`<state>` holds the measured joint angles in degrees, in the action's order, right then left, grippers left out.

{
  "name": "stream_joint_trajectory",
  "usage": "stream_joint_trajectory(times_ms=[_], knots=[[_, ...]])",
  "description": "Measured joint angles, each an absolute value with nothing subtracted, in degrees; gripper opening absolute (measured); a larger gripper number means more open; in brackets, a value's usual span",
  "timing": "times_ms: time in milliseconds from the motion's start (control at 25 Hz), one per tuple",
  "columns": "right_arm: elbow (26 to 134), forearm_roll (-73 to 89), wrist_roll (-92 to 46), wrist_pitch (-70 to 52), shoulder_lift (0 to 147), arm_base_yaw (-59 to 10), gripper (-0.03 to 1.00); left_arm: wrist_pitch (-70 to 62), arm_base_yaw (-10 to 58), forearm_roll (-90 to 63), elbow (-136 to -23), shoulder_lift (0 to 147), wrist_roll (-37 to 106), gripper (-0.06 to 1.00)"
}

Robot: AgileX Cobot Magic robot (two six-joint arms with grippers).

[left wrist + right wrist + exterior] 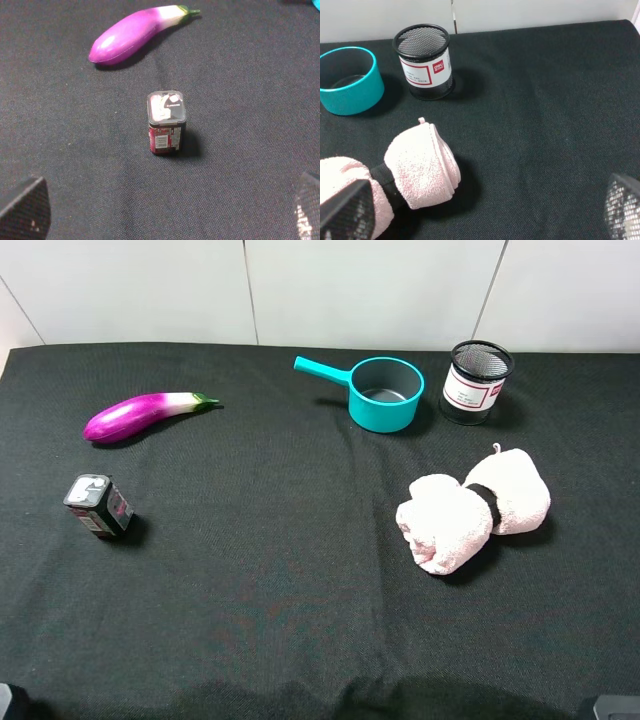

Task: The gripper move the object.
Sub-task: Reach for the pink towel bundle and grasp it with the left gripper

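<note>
The pale pink rolled towel (pixel 475 505), pinched at its middle by a black band, lies on the black cloth at the right, in front of the teal pot (pixel 385 392). It also shows in the right wrist view (pixel 417 167), just ahead of one finger (pixel 345 210). My right gripper (pixel 485 212) is open and empty, high over the cloth and short of the towel. My left gripper (pixel 165 212) is open and empty, facing a small dark box (pixel 167 122). In the high view only dark corners of the arms show at the bottom edge.
A purple eggplant (pixel 150 413) lies at the back left, the small box (pixel 98 505) stands in front of it. A black mesh pen holder (pixel 475 380) stands right of the teal pot, behind the towel. A white wall runs behind the table.
</note>
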<state>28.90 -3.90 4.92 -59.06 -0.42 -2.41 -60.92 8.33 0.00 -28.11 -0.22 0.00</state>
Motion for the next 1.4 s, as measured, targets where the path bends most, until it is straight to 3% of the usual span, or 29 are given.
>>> stream_joint_trajectory(times_ms=[1400], knots=[[28.9, -3.9, 4.92, -59.06, -0.42, -2.41, 0.69, -60.99, 8.33, 1.09, -29.35, -0.14, 0.0, 0.96]])
